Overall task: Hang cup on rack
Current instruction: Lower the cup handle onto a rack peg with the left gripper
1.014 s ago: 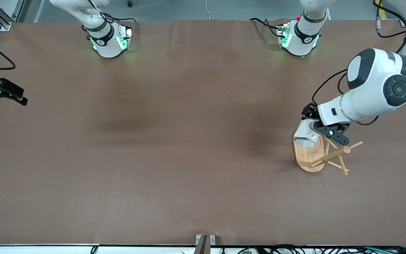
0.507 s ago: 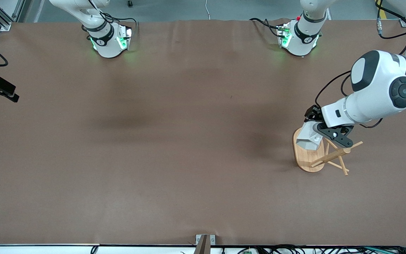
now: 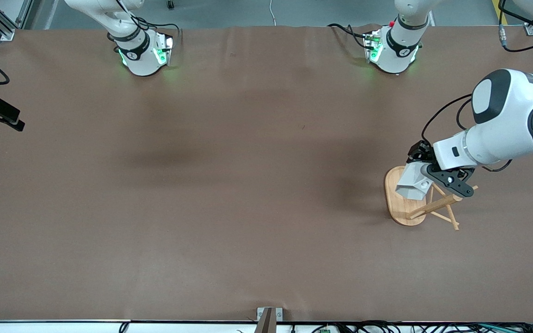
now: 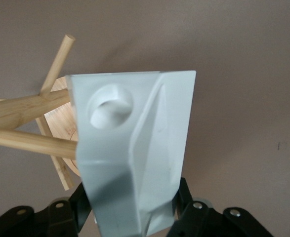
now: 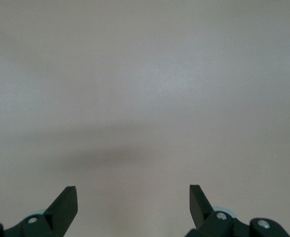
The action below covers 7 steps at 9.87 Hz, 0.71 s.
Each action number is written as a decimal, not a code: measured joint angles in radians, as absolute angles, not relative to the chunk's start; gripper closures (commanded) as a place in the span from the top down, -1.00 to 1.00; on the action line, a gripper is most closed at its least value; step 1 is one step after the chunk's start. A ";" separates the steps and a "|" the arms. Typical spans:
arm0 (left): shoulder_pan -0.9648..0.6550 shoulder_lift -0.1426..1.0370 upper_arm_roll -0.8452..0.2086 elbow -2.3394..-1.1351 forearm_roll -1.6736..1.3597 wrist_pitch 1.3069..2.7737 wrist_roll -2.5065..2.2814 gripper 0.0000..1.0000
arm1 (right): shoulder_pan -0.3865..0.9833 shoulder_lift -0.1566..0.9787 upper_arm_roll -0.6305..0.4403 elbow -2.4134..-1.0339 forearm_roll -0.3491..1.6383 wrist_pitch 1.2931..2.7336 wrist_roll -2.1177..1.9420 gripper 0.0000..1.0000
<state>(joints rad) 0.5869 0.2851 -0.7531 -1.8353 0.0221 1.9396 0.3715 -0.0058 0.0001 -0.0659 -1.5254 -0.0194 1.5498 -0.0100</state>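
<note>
L claw [image 3: 426, 172] gripping cup [image 3: 413, 182] over rack [image 3: 403, 208], pegs partly hidden

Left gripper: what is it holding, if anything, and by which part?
The left gripper is shut on the white cup, clamping its body at the end away from the handle's round hole, over the rack. The right gripper holds nothing.
</note>
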 measured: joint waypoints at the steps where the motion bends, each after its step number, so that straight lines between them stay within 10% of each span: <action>1: 0.588 0.302 -0.753 -1.823 0.022 1.940 0.372 -0.56 | -0.005 0.000 -0.066 -1.525 -0.018 1.548 -0.010 1.00; 5: 0.590 0.373 -0.752 -1.773 0.077 1.940 0.372 -0.34 | -0.004 0.000 -0.065 -1.519 -0.018 1.546 -0.010 1.00; 7: 0.591 0.396 -0.746 -1.756 0.078 1.940 0.372 0.84 | -0.004 0.000 -0.066 -1.518 -0.017 1.545 -0.009 1.00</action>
